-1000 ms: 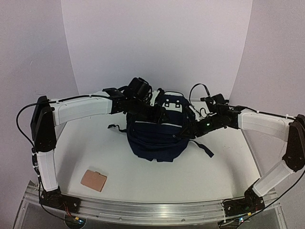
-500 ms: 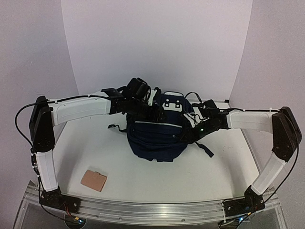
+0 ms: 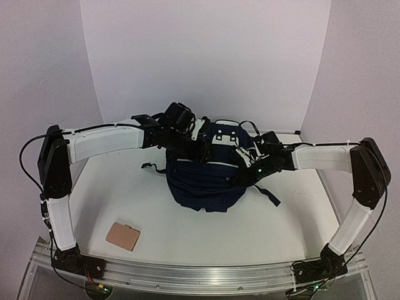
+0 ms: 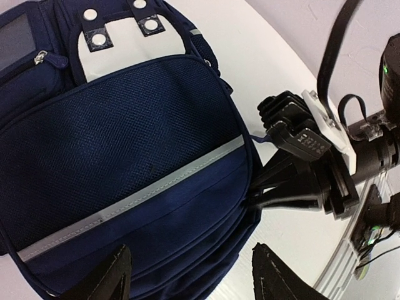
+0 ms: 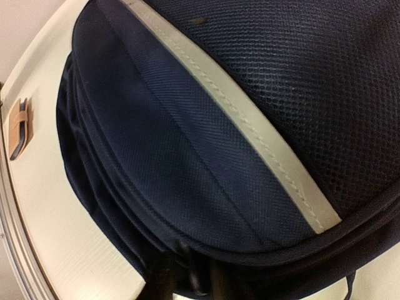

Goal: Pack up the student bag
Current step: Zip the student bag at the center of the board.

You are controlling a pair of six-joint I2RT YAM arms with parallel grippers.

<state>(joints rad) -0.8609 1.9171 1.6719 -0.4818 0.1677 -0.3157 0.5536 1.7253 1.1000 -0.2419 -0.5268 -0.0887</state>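
Right pincer (image 4: 255, 195) at mesh student bag (image 4: 125, 144)

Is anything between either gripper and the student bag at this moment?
Nothing visible. The left gripper hangs over the student bag, fingers apart. The right gripper has its fingers right at the bag's right side. The small tan item lies far off, at the near left.

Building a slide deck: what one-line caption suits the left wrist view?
Left pincer open over the navy student bag, right pincer tips at its side edge.
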